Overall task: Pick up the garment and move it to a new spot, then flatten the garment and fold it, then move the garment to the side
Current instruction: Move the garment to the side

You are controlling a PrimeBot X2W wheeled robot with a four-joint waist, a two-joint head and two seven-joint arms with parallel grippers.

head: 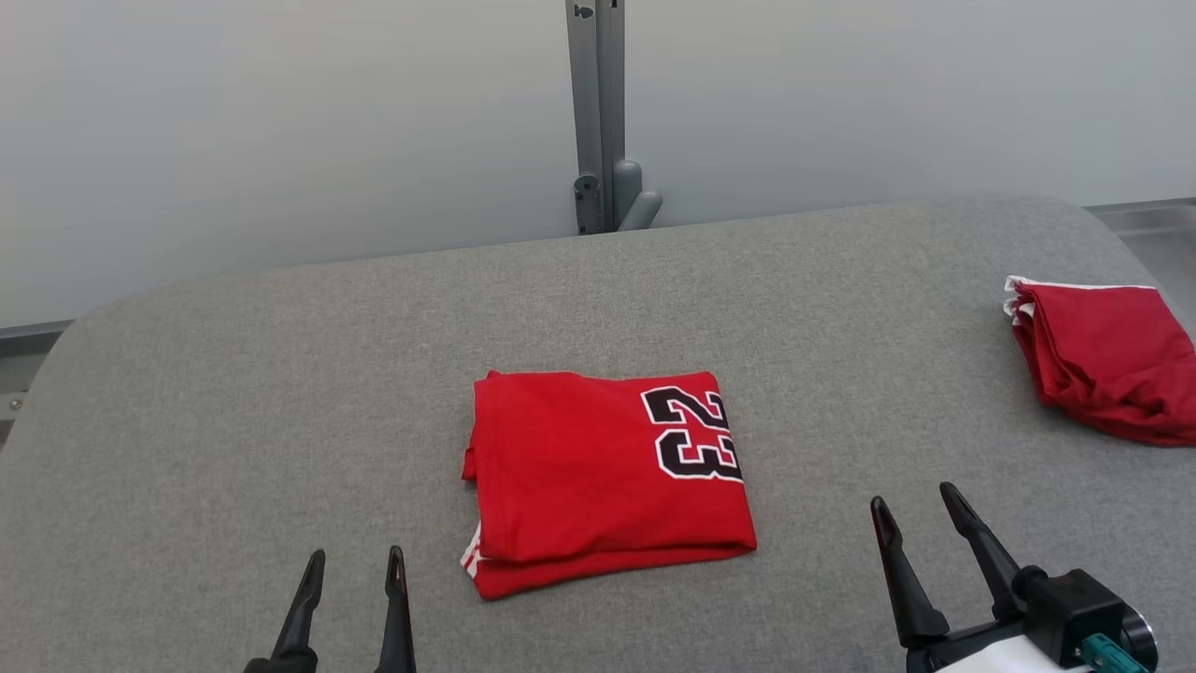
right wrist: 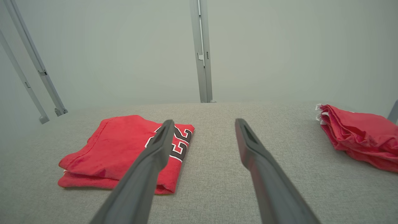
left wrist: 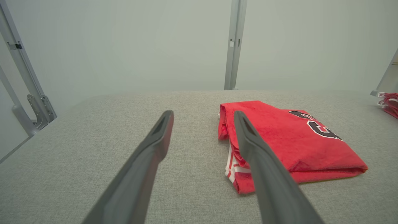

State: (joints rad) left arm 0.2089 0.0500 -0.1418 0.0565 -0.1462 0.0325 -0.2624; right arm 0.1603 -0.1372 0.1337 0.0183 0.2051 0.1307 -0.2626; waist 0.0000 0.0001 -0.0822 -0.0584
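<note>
Left claw (head: 356,554): fingers apart, empty, just short of the near left corner of the garment (head: 598,467). Right claw (head: 914,497): likewise spread wide and empty, off to the right of the garment, not touching it. Between the 2, mid-counter (head: 234,421): that garment, red, folded into a neat rectangle, "23" facing up. Farther right, near the counter's edge: a second red pile (head: 1107,365), loosely bunched.

Judging by this: folding done, only the move to the side left. Calls for reaching in from both sides, pinching all layers together, and carrying the stack without spilling the folds.
</note>
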